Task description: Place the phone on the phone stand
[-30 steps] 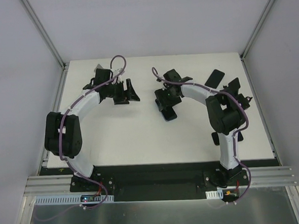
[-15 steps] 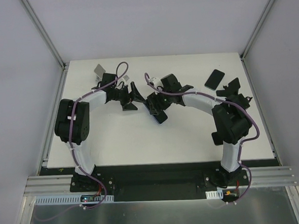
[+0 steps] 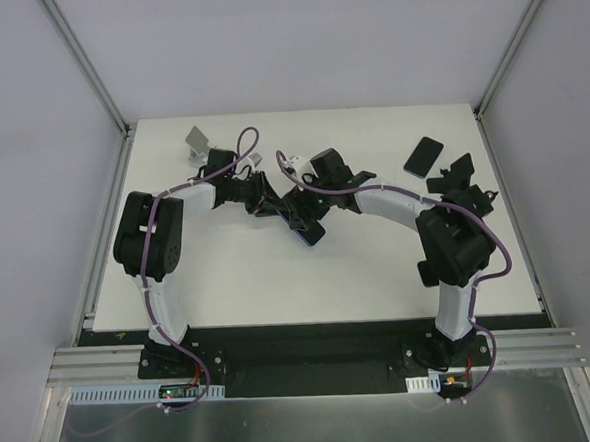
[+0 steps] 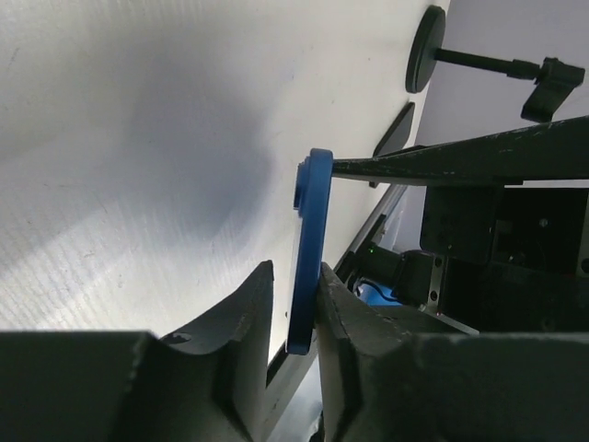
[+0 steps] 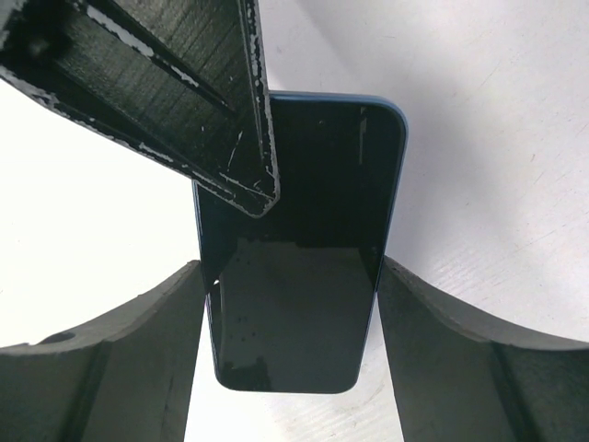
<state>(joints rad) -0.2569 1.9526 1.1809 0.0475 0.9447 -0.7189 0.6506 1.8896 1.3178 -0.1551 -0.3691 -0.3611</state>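
While right end effector (image 5: 291,272) clamps the phone (image 5: 296,322) above the white table (image 3: 279,282), left end effector (image 4: 296,274) narrowly straddles it.

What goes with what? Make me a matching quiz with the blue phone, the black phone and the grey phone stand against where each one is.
1. blue phone
2. black phone
3. grey phone stand

A. back right of the table
B. back left of the table
C. between the fingers of the left gripper and the right gripper

Pairs: 1-C, 2-A, 3-B
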